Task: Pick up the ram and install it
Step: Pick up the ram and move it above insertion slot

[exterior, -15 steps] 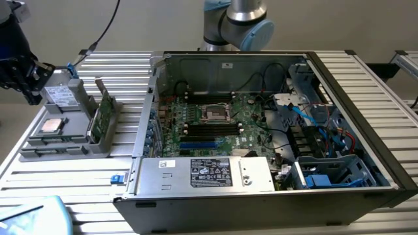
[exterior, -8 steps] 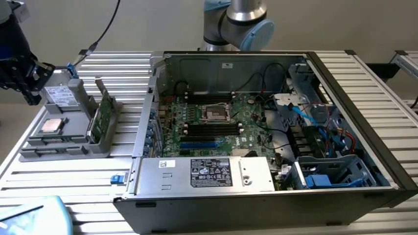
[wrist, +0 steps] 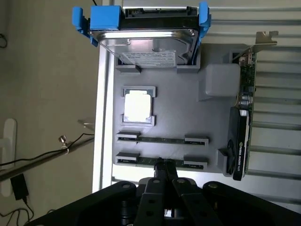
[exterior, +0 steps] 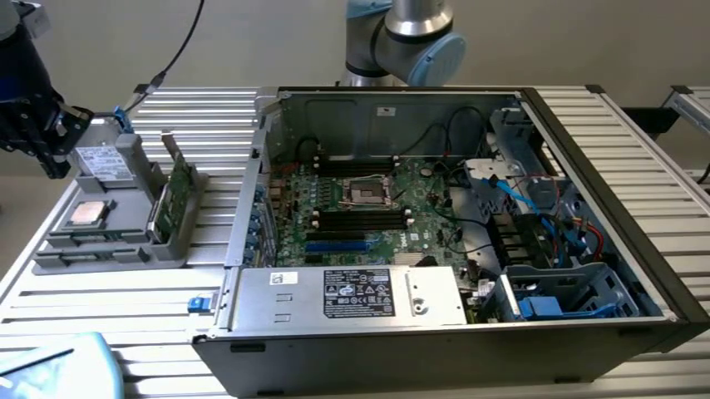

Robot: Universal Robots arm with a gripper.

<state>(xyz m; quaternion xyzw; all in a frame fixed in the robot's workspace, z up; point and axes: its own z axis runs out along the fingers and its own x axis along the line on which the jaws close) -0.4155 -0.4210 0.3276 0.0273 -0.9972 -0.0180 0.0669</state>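
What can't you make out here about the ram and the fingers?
Wrist view: the fingers cover the middle of the ram, so whether they grip it is hidden.
Exterior view: the ram in the grey tray is too small to pick out.
Exterior view: the motherboard's memory slots are too small to tell filled from free.

No legible text; power supply label (exterior: 358, 293) print too small

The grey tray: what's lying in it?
A hard drive in a blue bracket, a silver chip, two ram sticks on edge and a green card. The shut jaws cover the middle of one stick.
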